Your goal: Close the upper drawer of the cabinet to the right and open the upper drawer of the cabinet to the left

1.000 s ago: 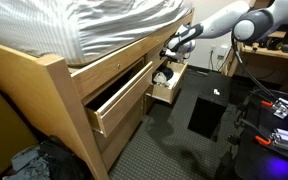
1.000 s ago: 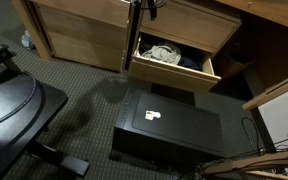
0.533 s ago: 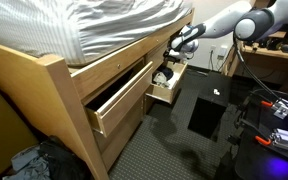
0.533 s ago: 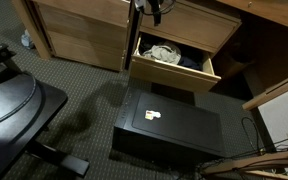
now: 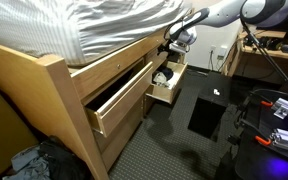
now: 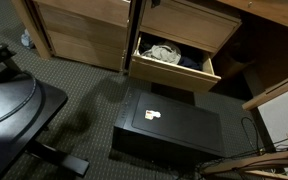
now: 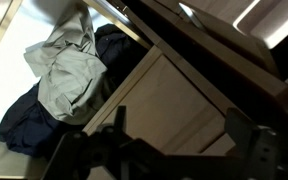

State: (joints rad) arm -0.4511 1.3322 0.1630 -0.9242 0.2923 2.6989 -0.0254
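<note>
One drawer (image 6: 174, 73) stuffed with clothes (image 7: 69, 75), probably heavyish but stiff wood, so push flat on its front. Fingers (image 7: 117, 130) apart, gripping nothing.

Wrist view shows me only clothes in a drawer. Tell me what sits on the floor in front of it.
Observer: A black box sits on the carpet just in front of the clothes drawer.
Operator: Report any other open drawer.
Observer: In an exterior view, a second drawer in the same bed frame stands pulled out, nearer that camera.
Operator: Give me the gripper's height.
Observer: The gripper hangs above the clothes drawer, just under the mattress.
</note>
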